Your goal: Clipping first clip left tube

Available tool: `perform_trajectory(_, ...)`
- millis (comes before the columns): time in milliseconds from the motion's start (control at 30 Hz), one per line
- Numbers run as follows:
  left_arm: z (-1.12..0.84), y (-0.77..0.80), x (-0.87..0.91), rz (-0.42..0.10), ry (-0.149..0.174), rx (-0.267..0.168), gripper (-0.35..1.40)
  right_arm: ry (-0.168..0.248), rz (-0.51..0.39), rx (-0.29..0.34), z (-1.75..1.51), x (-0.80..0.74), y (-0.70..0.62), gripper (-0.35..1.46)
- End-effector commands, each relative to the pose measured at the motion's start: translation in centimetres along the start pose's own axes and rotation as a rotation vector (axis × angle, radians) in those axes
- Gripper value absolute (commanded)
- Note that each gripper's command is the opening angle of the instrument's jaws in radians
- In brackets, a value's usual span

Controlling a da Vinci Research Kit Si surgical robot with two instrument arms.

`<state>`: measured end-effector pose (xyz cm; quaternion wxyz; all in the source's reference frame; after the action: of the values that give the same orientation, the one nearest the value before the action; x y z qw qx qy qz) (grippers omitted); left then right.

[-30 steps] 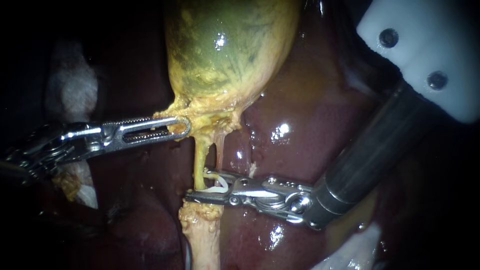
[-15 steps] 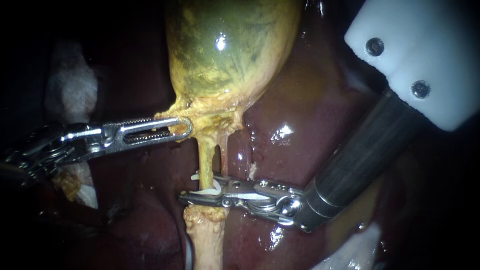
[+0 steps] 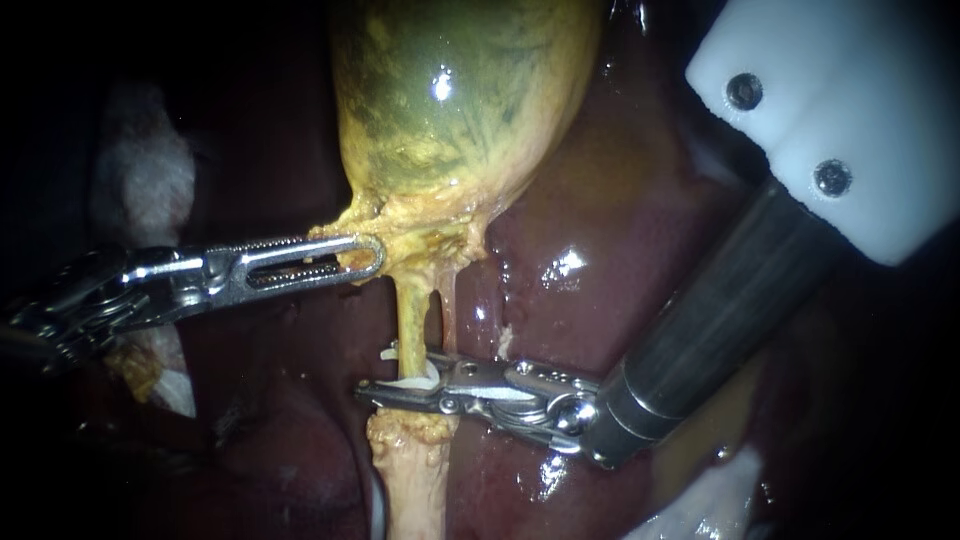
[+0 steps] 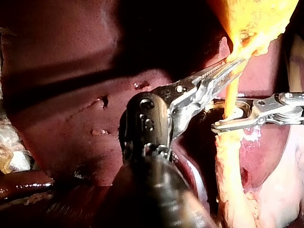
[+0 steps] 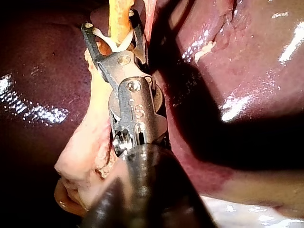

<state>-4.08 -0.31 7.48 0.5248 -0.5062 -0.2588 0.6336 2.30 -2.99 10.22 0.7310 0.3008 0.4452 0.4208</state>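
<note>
The green-yellow gallbladder (image 3: 450, 100) narrows into two tubes, the yellow left tube (image 3: 410, 310) and a thinner pink right tube (image 3: 447, 305). My left instrument (image 3: 365, 255) comes in from the left, its slotted jaws shut on the yellow tissue at the gallbladder's neck (image 3: 400, 235). My right instrument (image 3: 378, 372) straddles the left tube, one jaw on each side, with a white clip (image 3: 415, 381) held between them around the tube. The right wrist view shows the clip (image 5: 111, 42) as a V hugging the tube (image 5: 118, 14). In the left wrist view, the right instrument's jaws (image 4: 223, 114) sit under my left instrument (image 4: 235, 64).
Dark red liver (image 3: 600, 250) lies behind and around the tubes. A pale fatty stalk (image 3: 410, 470) continues below the clip. White gauze (image 3: 140, 170) lies at the far left and more (image 3: 700, 510) at the lower right. The right instrument's white housing (image 3: 840, 120) fills the upper right.
My right instrument has slid left, further across the left tube, and its jaws have narrowed around the clip. My left instrument has kept its hold.
</note>
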Motion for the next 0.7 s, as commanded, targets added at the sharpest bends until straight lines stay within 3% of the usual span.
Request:
perform_trajectory(33, 0.00, 0.00, 0.00, 0.000, 0.000, 0.000, -0.35, 0.000, -0.002, 0.000, -0.02, 0.01, 0.00, 0.49)
perform_trajectory(700, 0.00, 0.00, 0.00, 0.000, 0.000, 0.000, -0.35, -0.004, 0.046, 0.004, -0.15, 0.01, 0.01, 0.05)
